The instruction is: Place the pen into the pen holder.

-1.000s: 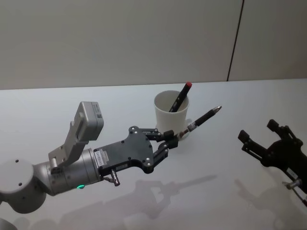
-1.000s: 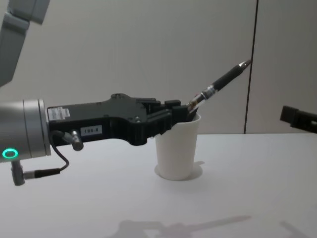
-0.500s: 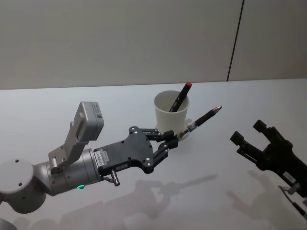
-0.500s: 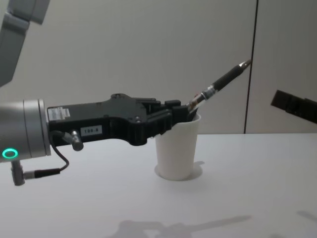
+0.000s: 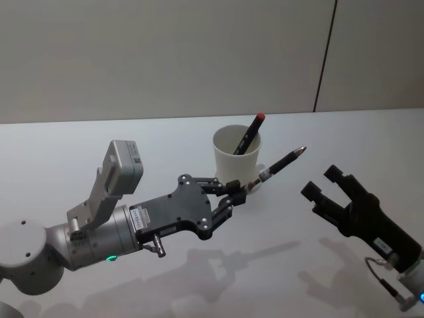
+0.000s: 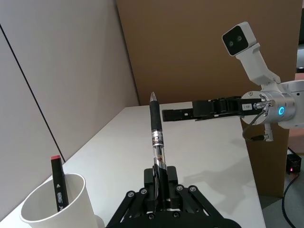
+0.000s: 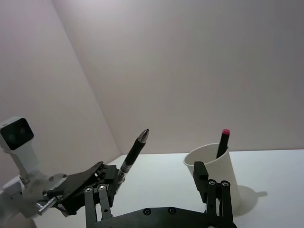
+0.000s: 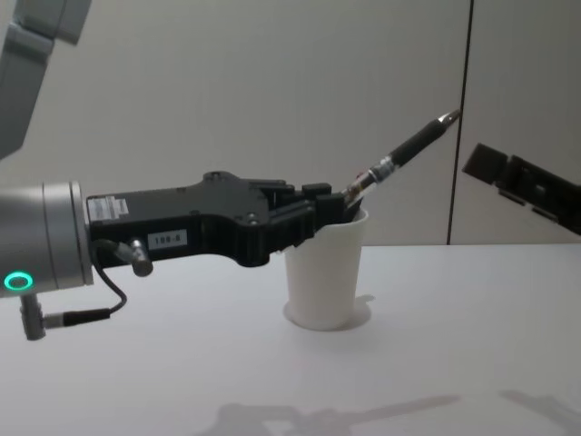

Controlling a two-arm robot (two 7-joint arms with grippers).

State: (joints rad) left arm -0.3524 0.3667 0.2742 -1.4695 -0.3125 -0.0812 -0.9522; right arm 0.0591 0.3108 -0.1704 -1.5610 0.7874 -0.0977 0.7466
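Right gripper has swung in closer from the right over the past second, its fingers spread and holding nothing, near the white pen holder standing on the table. Left gripper stays clamped on a black ballpoint that angles up just beside the holder's rim. The red-tipped pen leans inside the holder, its tip above the rim.

Mid-frame, the pen holder is showing plain white. The pen is showing black with a red tip, and the second pen black and clear. The left gripper and right gripper are showing black. A green light is glowing at lower left.
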